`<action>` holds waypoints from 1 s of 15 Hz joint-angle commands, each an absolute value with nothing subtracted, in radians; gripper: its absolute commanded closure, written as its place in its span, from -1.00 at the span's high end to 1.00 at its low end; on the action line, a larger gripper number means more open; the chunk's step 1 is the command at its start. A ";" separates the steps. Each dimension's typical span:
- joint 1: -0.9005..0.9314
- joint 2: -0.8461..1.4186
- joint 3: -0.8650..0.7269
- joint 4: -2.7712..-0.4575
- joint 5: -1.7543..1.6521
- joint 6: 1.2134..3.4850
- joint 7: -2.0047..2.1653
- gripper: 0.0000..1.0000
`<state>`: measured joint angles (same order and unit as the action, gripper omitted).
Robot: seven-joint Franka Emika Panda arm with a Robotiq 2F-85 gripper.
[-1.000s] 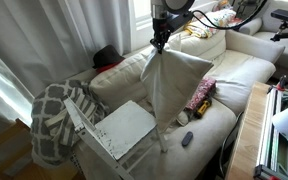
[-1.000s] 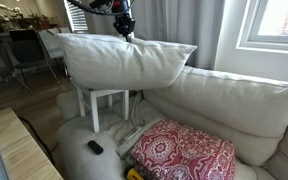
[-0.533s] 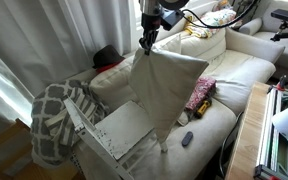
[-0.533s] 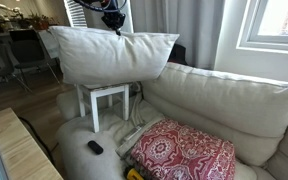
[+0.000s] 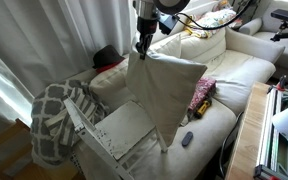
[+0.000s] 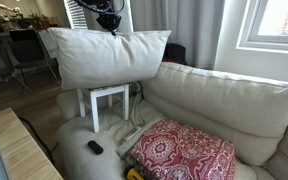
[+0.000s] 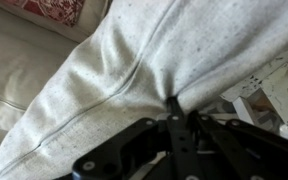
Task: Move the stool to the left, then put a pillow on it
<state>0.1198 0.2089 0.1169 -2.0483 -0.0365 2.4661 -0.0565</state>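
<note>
Cream fabric, faintly dotted and seamed, bunches where the gripper (image 7: pixel 179 108) has its dark fingers clamped on the top edge of the pillow (image 7: pixel 134 60); only the wrist view shows that pinch up close. In an exterior view the pillow hangs broadside like a plump slab, overhanging both sides of the stool (image 6: pixel 105 95) beneath it. I cannot tell whether its lower edge touches the stool's flat top. In an exterior view the pillow is seen at a slant and tapers down to a corner by the stool's front edge. Here the stool's speckled side panel (image 5: pixel 79 117) sits against a lattice blanket (image 5: pixel 46 115), so that side is crowded. On the opposite side, a red patterned pillow (image 5: pixel 201 97) and a small dark remote (image 5: pixel 186 139) lie on the sofa (image 5: pixel 239 60), and bare seat cushion stays open around them.
</note>
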 commanded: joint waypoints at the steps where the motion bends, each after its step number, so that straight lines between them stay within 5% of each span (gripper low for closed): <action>1: 0.130 0.153 0.178 -2.041 0.018 2.509 -0.182 -0.96; 15: 0.127 0.299 0.335 -1.993 0.414 2.579 -0.388 -0.96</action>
